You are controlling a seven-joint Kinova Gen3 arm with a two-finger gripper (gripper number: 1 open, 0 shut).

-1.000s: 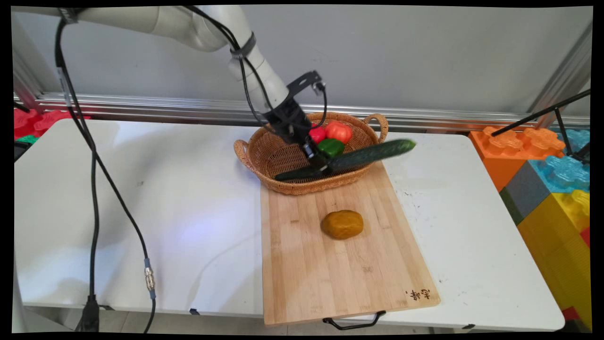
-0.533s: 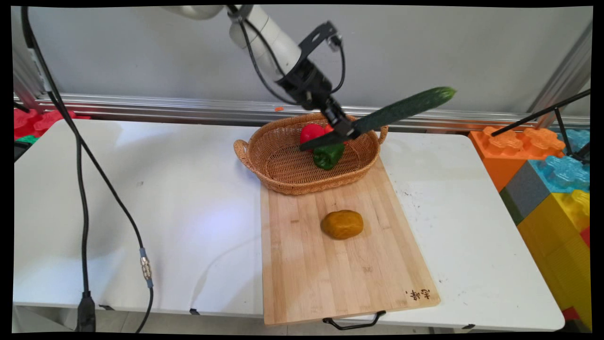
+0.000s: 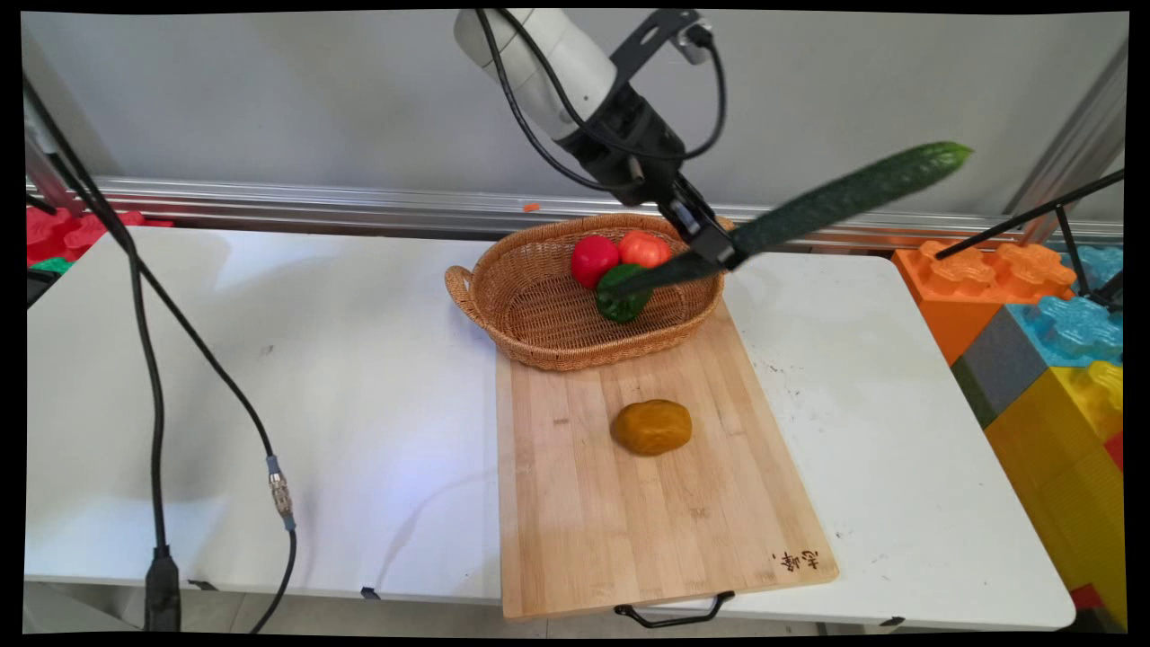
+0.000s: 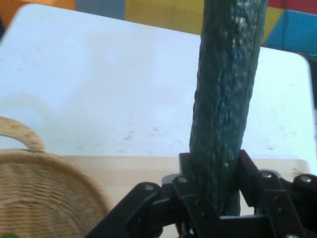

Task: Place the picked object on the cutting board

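- Cucumber (image 3: 809, 211) long, dark green, held in the air above the basket's right rim, tilted — right end high against the wall, left end low over the basket.
- Clamped between the jaws well toward its lower end; in the hand view (image 4: 228, 99) runs straight up from between the two fingers (image 4: 250, 173), one pad on each side, touching.
- Gripper (image 3: 719, 253) closed on the cucumber, jaws parted only by its thickness.
- Wicker basket (image 3: 530, 314) just below, on the far end of the cutting board (image 3: 629, 521).
- In the basket: red pepper (image 3: 594, 261), tomato (image 3: 643, 249), green pepper (image 3: 620, 301) — bunched at the right side, cucumber's low tip crossing in front of the green one.
- Brown potato (image 3: 651, 427) alone mid-board, well apart from the gripper.
- White table (image 3: 269, 377) beneath; coloured toy blocks (image 3: 1051, 341) off its right edge.
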